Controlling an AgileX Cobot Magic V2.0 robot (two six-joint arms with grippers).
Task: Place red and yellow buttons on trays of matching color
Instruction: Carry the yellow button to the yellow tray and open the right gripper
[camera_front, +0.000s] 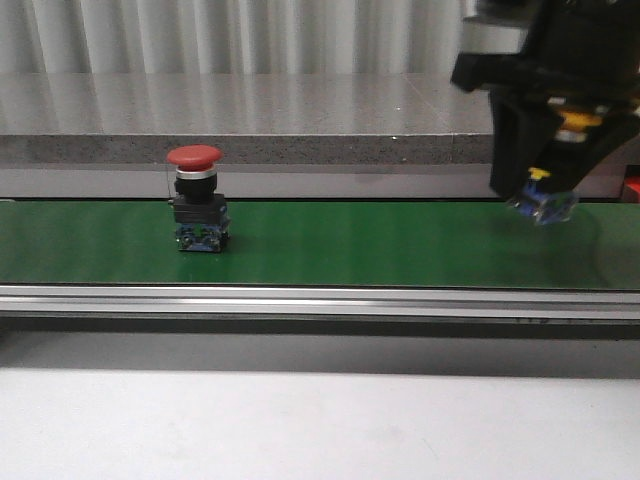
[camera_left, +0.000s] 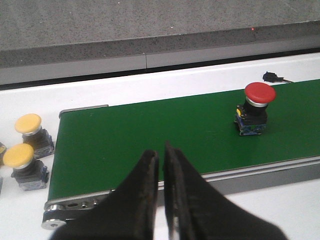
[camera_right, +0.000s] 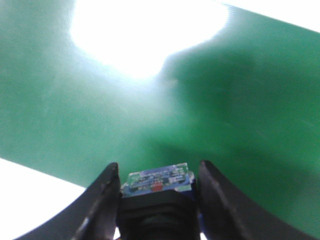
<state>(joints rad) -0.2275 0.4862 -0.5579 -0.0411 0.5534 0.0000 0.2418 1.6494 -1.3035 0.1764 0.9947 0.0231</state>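
Belt (camera_front: 400, 250) green, glare-washed; wall (camera_front: 200, 35) possibly corrugated.

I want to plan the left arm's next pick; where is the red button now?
In the front view the red button stands upright on the left part of the green belt, far from the right gripper.

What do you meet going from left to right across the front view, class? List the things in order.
Red button standing on the green belt → right gripper, raised above the belt's right end, its jaws shut on a yellow button.
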